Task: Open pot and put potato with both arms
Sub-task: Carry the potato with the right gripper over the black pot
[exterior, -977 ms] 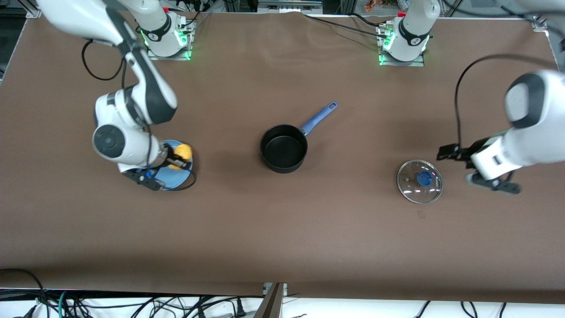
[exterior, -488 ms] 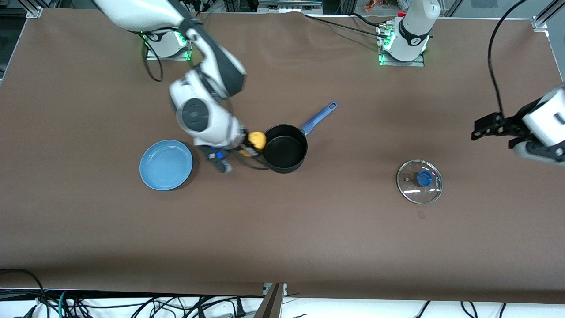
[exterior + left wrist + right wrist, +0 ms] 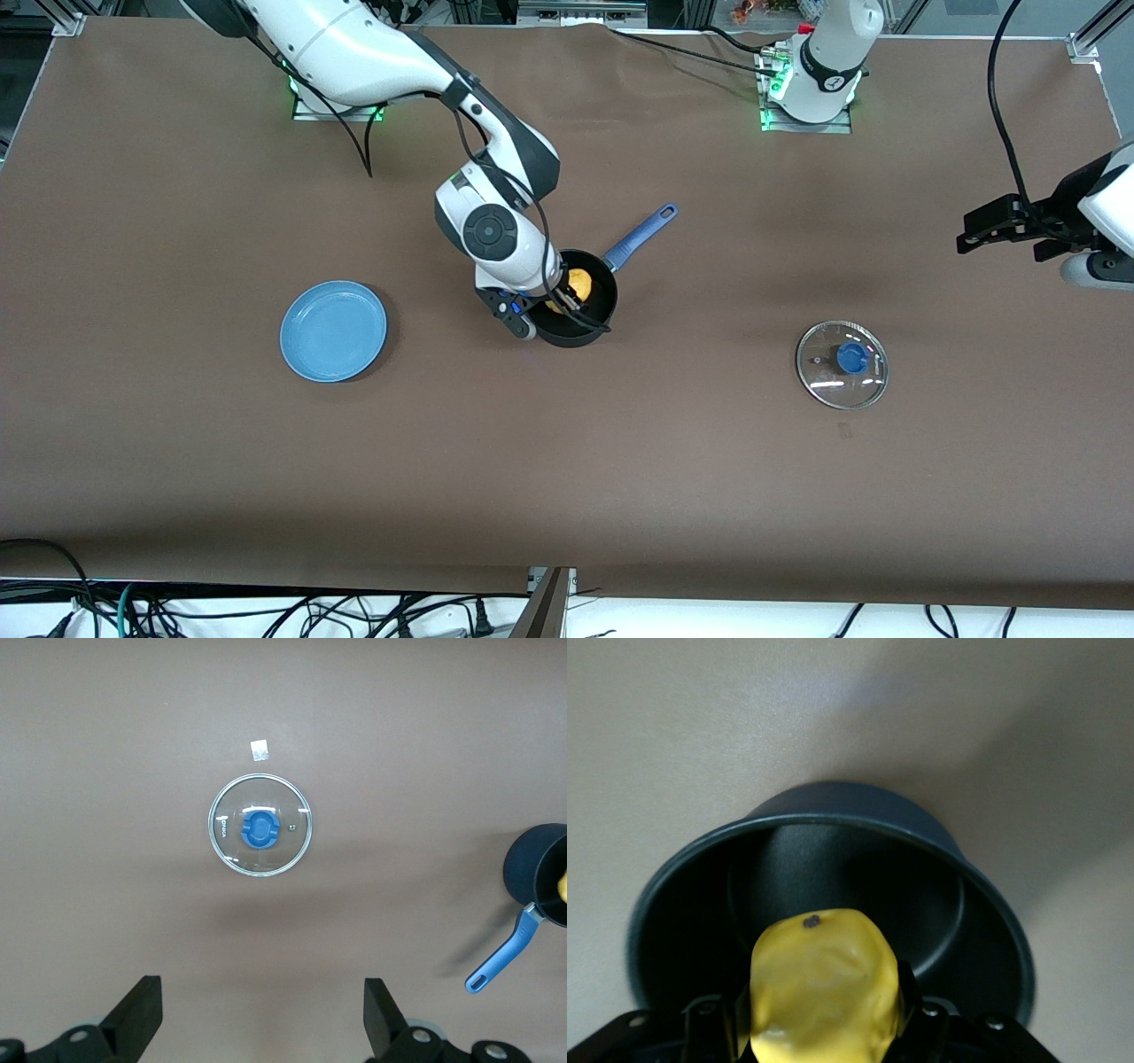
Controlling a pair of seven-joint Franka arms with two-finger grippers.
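The black pot with its blue handle stands open at the table's middle. My right gripper is shut on the yellow potato and holds it over the pot's inside; the right wrist view shows the potato between my fingers, above the pot's black bottom. The glass lid with a blue knob lies flat on the table toward the left arm's end. My left gripper is open and empty, high above the table near that end; the left wrist view shows the lid below it.
An empty flat blue plate lies toward the right arm's end of the table. A small pale tag lies on the brown cloth beside the lid. The pot's edge and handle show in the left wrist view.
My right gripper has carried the potato from the blue plate across to over the pot. My left gripper has risen away from the lid.
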